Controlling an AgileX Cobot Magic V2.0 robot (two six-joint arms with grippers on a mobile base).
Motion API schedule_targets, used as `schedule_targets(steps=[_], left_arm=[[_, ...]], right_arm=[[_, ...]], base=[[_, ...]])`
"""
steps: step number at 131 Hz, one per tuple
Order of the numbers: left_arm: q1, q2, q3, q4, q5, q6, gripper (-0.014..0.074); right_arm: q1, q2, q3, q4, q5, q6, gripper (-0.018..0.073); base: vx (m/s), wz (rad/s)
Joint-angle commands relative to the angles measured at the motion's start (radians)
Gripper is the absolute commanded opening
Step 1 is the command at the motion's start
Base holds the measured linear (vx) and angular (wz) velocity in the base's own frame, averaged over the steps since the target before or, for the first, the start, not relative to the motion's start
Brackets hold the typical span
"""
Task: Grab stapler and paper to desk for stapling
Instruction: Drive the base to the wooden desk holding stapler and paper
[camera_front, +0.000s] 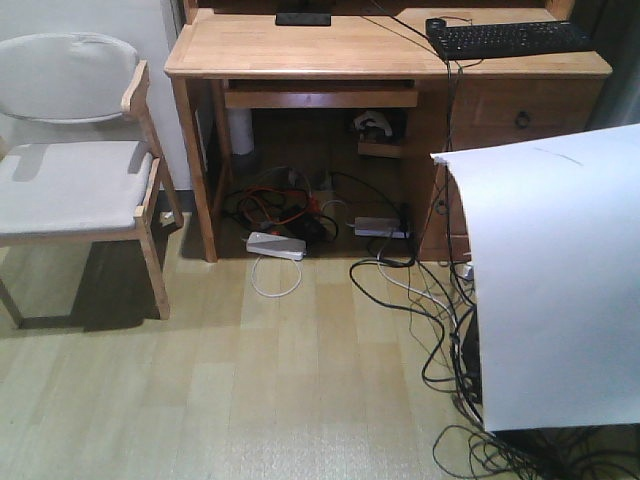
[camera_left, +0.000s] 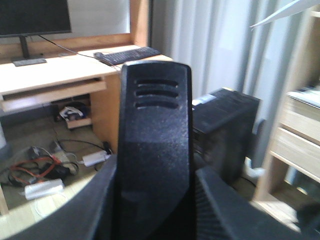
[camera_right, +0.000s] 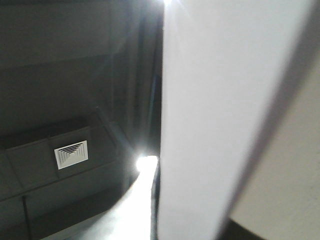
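- My left gripper (camera_left: 156, 207) was clamped on the black plastic stapler (camera_left: 155, 125), which stood upright at centre frame.
- The plain white sheet of paper (camera_front: 550, 280) hung curved at the front view's right, off the pale wooden desk (camera_front: 300, 50) along the top.
- My right gripper was closed.

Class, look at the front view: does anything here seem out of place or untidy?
Yes. The paper hangs in mid-air at the right, its top corner curling, not lying on the desk. Beneath the desk, cables sprawl tangled across the floor.
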Motion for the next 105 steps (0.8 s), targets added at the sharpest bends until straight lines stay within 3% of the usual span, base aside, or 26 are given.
schedule_targets(steps=[1, 105], left_arm=[[-0.004, 0.018, -0.026, -0.018, -0.108, -0.002, -0.0006], [-0.004, 0.018, -0.026, -0.018, -0.108, -0.002, -0.0006]], right_arm=[[-0.007, 0.008, -0.028, 0.007, -0.035, -0.005, -0.0002], [-0.007, 0.008, -0.028, 0.007, -0.035, -0.005, -0.0002]], base=[[0.35, 0.02], [0.38, -0.01]])
